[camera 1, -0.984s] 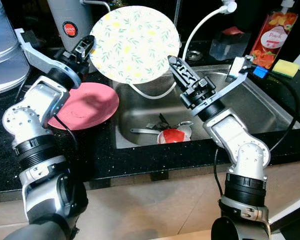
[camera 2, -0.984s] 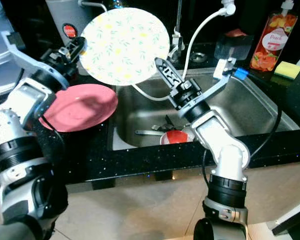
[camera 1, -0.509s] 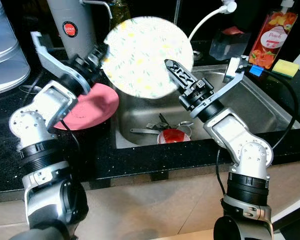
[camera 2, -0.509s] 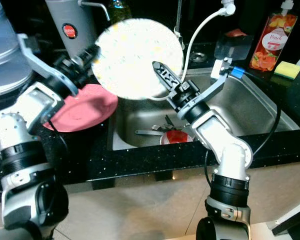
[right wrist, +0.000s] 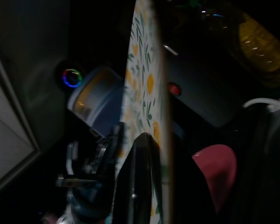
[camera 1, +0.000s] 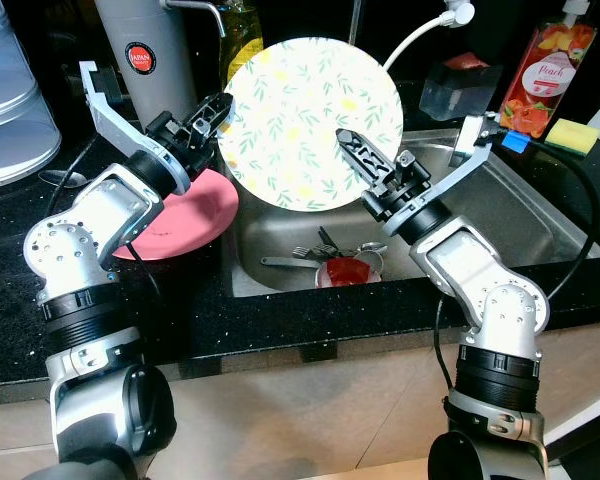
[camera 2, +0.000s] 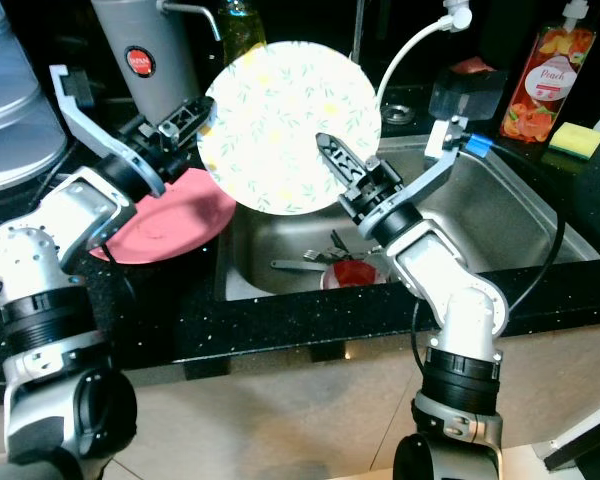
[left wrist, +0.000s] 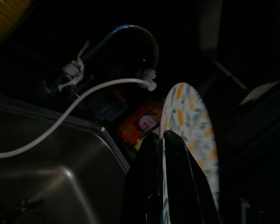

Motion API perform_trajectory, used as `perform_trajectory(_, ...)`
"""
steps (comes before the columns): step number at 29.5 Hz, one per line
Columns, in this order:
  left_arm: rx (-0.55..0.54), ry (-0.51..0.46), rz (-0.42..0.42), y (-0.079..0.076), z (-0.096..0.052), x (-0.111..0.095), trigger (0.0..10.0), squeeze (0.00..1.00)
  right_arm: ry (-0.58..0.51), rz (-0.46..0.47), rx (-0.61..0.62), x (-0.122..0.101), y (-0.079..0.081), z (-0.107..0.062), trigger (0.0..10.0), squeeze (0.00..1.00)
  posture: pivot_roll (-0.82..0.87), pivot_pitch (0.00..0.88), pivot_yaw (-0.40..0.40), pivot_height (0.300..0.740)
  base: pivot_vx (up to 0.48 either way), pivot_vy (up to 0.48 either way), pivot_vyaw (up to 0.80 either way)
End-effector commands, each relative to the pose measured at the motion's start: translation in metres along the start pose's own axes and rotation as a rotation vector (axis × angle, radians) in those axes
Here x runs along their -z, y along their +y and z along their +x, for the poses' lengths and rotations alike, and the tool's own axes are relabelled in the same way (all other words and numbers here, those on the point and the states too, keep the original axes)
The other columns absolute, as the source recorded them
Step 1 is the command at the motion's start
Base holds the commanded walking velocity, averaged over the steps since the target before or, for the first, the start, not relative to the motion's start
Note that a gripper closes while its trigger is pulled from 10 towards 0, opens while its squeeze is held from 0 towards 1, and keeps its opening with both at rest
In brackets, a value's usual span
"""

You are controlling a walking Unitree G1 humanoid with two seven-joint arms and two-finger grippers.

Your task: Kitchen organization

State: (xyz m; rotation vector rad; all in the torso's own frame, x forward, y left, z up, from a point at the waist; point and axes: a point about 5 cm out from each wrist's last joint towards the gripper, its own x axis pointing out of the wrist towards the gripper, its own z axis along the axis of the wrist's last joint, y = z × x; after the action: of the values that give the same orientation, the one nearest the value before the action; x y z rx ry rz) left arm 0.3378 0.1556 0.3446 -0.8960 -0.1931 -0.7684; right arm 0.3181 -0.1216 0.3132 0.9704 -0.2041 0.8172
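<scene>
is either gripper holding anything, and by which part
Both hold the floral plate upright over the sink: left gripper pinches its left rim, right gripper its right rim.

I see a glazed, smooth floral plate (camera 1: 310, 120) with a soft sheen. The pink plate (camera 1: 180, 215) looks matt. My tabletop (camera 1: 280, 320) is polished black stone with fine speckles. The sink (camera 1: 500, 215) is brushed steel, as is the tall canister (camera 1: 145, 50). Both hands' fingers (camera 1: 365, 160) are matt black plastic; the arms are silvery metal.

Floral plate (camera 1: 312, 122) blocks sink (camera 1: 520, 215) (left half), right basin open
</scene>
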Motion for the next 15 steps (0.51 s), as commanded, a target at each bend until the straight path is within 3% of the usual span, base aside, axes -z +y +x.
perform_trajectory(1, 0.001, 0.048, 0.037, -0.002, 0.001, 0.007, 10.0, 0.00, 0.001, -0.007, -0.004, 0.000, 0.002, 0.000, 0.0, 0.00, -0.10, 0.129, 0.030, 0.740, 0.000, 0.000, 0.00)
perform_trajectory(5, -0.002, 0.055, 0.070, -0.004, 0.002, 0.009, 10.0, 0.00, 0.008, -0.014, 0.007, 0.001, 0.001, 0.000, 0.0, 0.00, -0.09, 0.129, 0.032, 0.740, 0.000, 0.000, 0.00)
perform_trajectory(6, -0.003, 0.049, 0.103, -0.005, 0.003, 0.010, 10.0, 0.00, 0.022, -0.043, 0.029, 0.001, -0.002, 0.000, 6.4, 0.00, -0.09, 0.130, 0.032, 0.740, 0.000, 0.000, 0.00)
perform_trajectory(7, -0.011, 0.045, 0.115, -0.005, 0.003, 0.010, 10.0, 0.09, 0.023, -0.048, 0.033, 0.001, -0.002, 0.000, 10.0, 0.00, -0.09, 0.130, 0.032, 0.740, 0.000, 0.000, 0.00)
perform_trajectory(8, -0.023, 0.035, 0.116, -0.004, 0.003, 0.009, 10.0, 1.00, 0.022, -0.051, 0.038, 0.001, -0.003, 0.000, 10.0, 0.00, -0.09, 0.130, 0.032, 0.740, 0.000, 0.000, 0.00)
perform_trajectory(10, -0.030, 0.036, 0.099, -0.001, 0.003, 0.010, 10.0, 1.00, 0.020, -0.053, 0.047, 0.001, -0.004, 0.000, 10.0, 0.00, -0.09, 0.129, 0.033, 0.740, 0.000, 0.000, 0.00)
perform_trajectory(13, 0.040, 0.034, 0.122, -0.012, 0.001, 0.008, 10.0, 1.00, 0.007, -0.057, 0.052, -0.002, -0.005, 0.000, 10.0, 0.00, -0.09, 0.131, 0.035, 0.740, 0.000, 0.000, 0.00)
perform_trajectory(14, 0.041, 0.022, 0.138, -0.014, 0.000, 0.006, 10.0, 0.00, -0.004, -0.077, 0.057, -0.004, -0.005, -0.001, 10.0, 0.00, -0.10, 0.131, 0.036, 0.740, 0.000, 0.000, 0.00)
perform_trajectory(15, 0.035, 0.017, 0.151, -0.014, -0.001, 0.004, 10.0, 0.00, -0.016, -0.093, 0.062, -0.007, -0.006, -0.002, 10.0, 0.00, -0.10, 0.131, 0.036, 0.740, 0.000, 0.000, 0.00)
